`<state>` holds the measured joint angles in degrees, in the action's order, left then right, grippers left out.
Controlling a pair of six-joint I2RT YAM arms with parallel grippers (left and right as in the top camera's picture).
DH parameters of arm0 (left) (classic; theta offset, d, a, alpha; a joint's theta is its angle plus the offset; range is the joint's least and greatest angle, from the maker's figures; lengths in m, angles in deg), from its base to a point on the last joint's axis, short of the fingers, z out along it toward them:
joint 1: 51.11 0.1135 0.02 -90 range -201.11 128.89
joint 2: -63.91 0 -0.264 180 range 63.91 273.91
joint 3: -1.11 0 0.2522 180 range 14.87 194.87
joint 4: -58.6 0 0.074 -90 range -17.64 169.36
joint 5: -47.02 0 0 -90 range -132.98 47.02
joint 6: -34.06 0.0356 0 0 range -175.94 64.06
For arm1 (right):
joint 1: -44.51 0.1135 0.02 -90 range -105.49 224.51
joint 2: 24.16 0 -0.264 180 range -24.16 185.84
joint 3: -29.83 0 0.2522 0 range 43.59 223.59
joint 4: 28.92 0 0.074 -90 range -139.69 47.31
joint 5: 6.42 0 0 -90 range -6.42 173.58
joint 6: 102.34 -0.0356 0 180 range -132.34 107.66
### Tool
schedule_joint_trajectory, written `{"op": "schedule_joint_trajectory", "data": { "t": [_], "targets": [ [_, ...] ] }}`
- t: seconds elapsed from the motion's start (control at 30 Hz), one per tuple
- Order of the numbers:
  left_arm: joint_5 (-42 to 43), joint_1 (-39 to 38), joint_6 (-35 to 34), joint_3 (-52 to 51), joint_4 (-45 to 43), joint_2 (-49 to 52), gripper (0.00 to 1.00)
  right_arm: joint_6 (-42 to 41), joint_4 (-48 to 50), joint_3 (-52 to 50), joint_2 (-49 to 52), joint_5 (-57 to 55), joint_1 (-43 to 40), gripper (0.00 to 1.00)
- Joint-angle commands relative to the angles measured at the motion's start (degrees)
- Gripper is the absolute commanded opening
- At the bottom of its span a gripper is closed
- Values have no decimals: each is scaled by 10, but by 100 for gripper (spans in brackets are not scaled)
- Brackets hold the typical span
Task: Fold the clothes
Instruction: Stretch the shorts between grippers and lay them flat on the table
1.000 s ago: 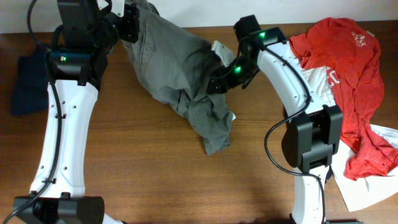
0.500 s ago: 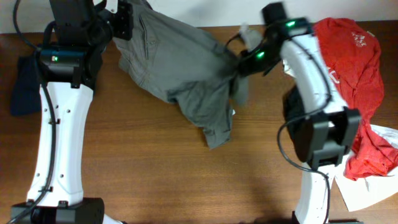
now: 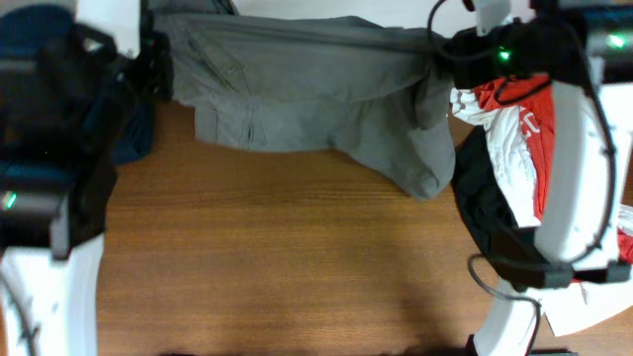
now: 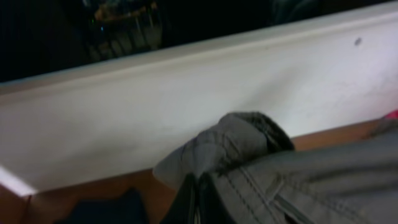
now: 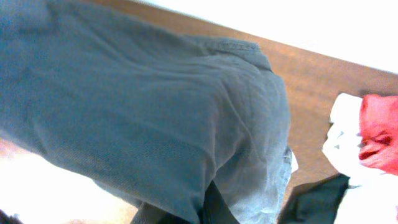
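Note:
A pair of grey trousers (image 3: 307,89) hangs stretched in the air across the far side of the wooden table (image 3: 277,257). My left gripper (image 3: 158,49) is shut on its left end, near the waistband. My right gripper (image 3: 440,49) is shut on the right end, where a loose fold droops down. In the left wrist view the dark fingers (image 4: 198,193) pinch a stitched seam of the trousers (image 4: 298,180) in front of a white wall. In the right wrist view the trousers (image 5: 155,106) fill most of the frame and the fingers (image 5: 214,205) show only at the bottom edge.
A red shirt (image 3: 539,168) and a white cloth (image 3: 509,138) lie at the right, partly behind my right arm; both also show in the right wrist view, red shirt (image 5: 379,130) and white cloth (image 5: 345,118). A dark blue garment (image 3: 134,138) lies at the far left.
My right gripper closed on the trousers. Both arms rose and moved apart, pulling the bunched trousers off the table into a taut span.

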<state>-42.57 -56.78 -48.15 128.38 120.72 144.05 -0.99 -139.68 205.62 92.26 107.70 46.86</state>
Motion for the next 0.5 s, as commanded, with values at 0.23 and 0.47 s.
{"op": "schedule_joint_trajectory", "data": {
  "t": [0.23,0.47],
  "targets": [
    [-32,6,-41,18,77,-129,1,-49,-3,-17,-205,-68,-5,4],
    [-81,6,-72,18,176,-139,1,-48,-3,-173,-290,-68,-5,4]
  ]
}}
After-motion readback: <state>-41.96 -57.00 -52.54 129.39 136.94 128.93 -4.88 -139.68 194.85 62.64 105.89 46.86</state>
